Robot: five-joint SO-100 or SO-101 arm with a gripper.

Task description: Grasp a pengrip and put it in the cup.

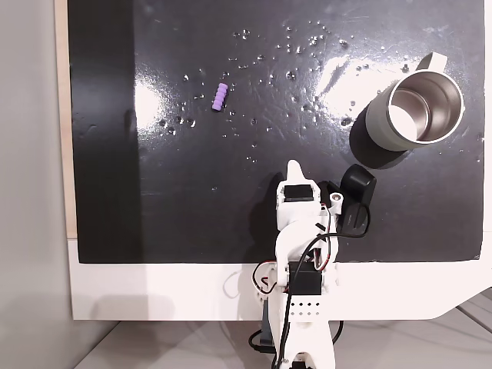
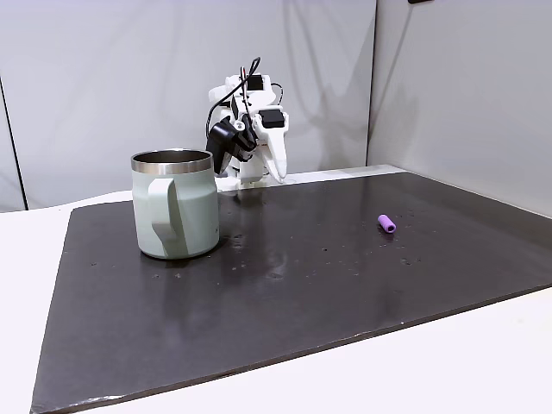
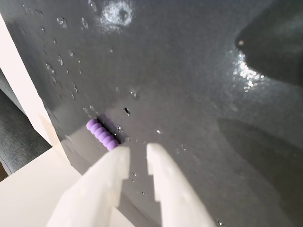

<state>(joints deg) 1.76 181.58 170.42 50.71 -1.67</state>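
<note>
Jaws nearly together with a thin gap and nothing between them: so we read the gripper (image 3: 137,153) in the wrist view, where the white fingers (image 3: 111,182) point down at the dark mat (image 3: 199,85) and the pengrip (image 3: 102,134) lies just beyond their tips, to the left, near the mat's pale edge. We judge the reach has not begun.

From a fixed view looking down, the arm (image 1: 296,254) is folded at the worktop's (image 1: 154,288) near side. The pengrip (image 1: 221,96) lies up and left of it, the cup (image 1: 415,111) well apart at the right, mouth open upward to take the drop. Bare mat lies between them.

From another fixed view, the cup (image 2: 175,205) stands upright with its handle toward us, and the pengrip (image 2: 385,223) sits alone at right, with room all round it.
</note>
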